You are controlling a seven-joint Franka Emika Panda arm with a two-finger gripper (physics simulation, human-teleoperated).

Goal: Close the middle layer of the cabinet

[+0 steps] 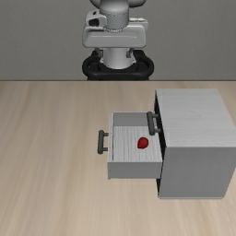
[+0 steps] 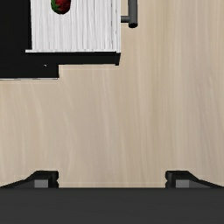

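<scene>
From the exterior view, the grey cabinet (image 1: 194, 115) stands on the desk (image 1: 46, 138) toward that view's right. One drawer (image 1: 127, 159) is pulled far out to the left. Its dark handle (image 1: 103, 141) faces outward, and a small red object (image 1: 143, 143) lies inside. A second handle (image 1: 153, 121) sits above it on the cabinet front.

From the wrist view, my hand (image 2: 112, 179) hangs over bare desk with its fingers (image 2: 44, 178) spread wide, holding nothing. The drawer's ribbed floor lies well ahead of them.

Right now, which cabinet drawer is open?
The drawer holding the red thing, pulled out of the cabinet; the upper handle sits back at the cabinet front.
</scene>
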